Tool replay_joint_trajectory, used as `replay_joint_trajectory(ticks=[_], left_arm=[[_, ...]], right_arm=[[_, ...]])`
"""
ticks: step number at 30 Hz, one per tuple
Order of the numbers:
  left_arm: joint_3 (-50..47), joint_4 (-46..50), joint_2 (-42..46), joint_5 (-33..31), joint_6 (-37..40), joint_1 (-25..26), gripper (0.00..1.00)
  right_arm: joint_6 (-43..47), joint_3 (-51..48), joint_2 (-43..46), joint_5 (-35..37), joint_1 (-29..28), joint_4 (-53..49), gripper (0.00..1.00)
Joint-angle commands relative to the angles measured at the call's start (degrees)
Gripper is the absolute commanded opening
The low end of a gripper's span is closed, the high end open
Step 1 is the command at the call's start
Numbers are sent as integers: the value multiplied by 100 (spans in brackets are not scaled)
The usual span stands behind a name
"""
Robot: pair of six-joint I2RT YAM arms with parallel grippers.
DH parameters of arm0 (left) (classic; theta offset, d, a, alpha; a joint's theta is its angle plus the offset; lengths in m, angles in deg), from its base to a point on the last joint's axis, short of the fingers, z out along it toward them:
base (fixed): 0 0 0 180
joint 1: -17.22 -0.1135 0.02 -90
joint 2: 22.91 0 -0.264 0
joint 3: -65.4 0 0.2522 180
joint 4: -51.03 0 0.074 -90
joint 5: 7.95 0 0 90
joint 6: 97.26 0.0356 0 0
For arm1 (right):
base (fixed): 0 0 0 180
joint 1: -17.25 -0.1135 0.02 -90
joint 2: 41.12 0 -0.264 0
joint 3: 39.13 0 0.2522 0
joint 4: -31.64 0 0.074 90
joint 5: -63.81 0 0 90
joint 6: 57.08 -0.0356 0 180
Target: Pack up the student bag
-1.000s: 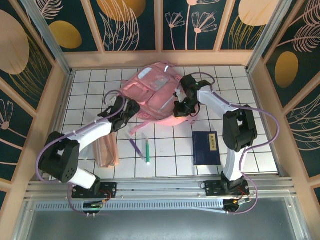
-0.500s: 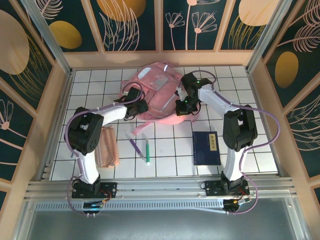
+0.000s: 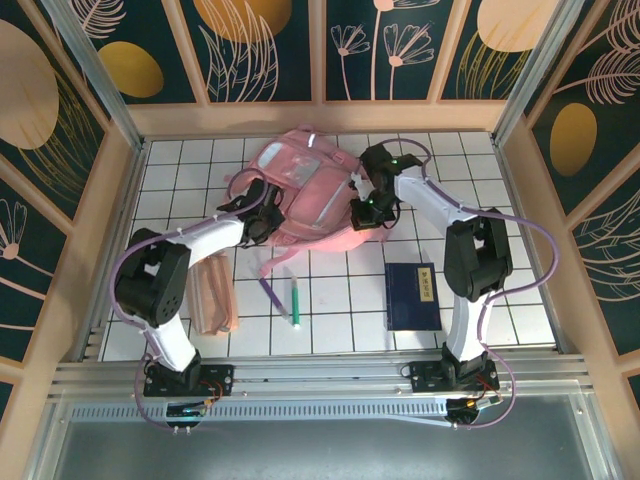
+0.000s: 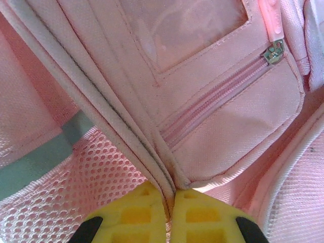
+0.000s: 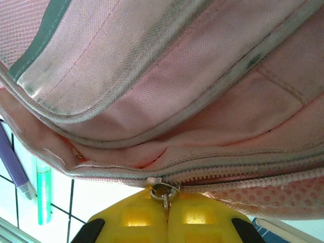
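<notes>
The bag (image 3: 300, 185) lies slumped on the desk (image 3: 340, 305) in the upper middle of the overhead view. It sits well above the loose things at the lower middle: a blue notebook (image 3: 411, 296), a green pen (image 3: 296, 300), a purple pen (image 3: 270, 293) and a flat peach pouch (image 3: 213, 293).

We judge the bag to be light and thoroughly soft. It is woven cloth with mesh and thin see-through pocket panels and has no frame, so it will fold, sag and slide across the tiles rather than keep its shape. A pinch on a flat panel would only gather loose cloth. The firmer places are the corded seams and the zip line, and both arms hold there.

The left claw (image 4: 170, 195), at the bottom of its wrist view, is pressed together on a corded seam ridge beside the mesh. The right claw (image 5: 166, 202) is clamped on the small metal zipper pull (image 5: 163, 191), at the bottom of its own view.

That ring is small and smooth, so we expect it could slip out under a sideways tug. Pulling straight along the zip, with the seam held taut on the other side, looks the safest way to handle it.
</notes>
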Motion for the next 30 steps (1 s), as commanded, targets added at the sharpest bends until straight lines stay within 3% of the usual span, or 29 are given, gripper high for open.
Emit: replay_joint_trajectory(ticks=[1,10,17,20,23,26,30], left_arm=[[-20,607,162,164,-987,117,0],[198,684,729,140,-1934,271,0],[241,691,928,100,-2233,290,0],[35,453,1047,293,-2519,339,0],[-82,297,1086,249,-2737,391,0],[-49,227,1045,290,-2902,395,0],[-10,68,1094,155,-3121,422,0]], right_arm=[[-100,118,-150,373,-377,-523,0],[-527,-11,-18,349,-1203,-869,0],[-635,384,-248,1362,-811,-1132,0],[-757,748,-366,1018,-848,-1069,0],[-1038,923,-445,635,-1282,-1074,0],[-1337,578,-440,313,-1775,-938,0],[-1904,-122,-249,-56,-1931,-157,0]])
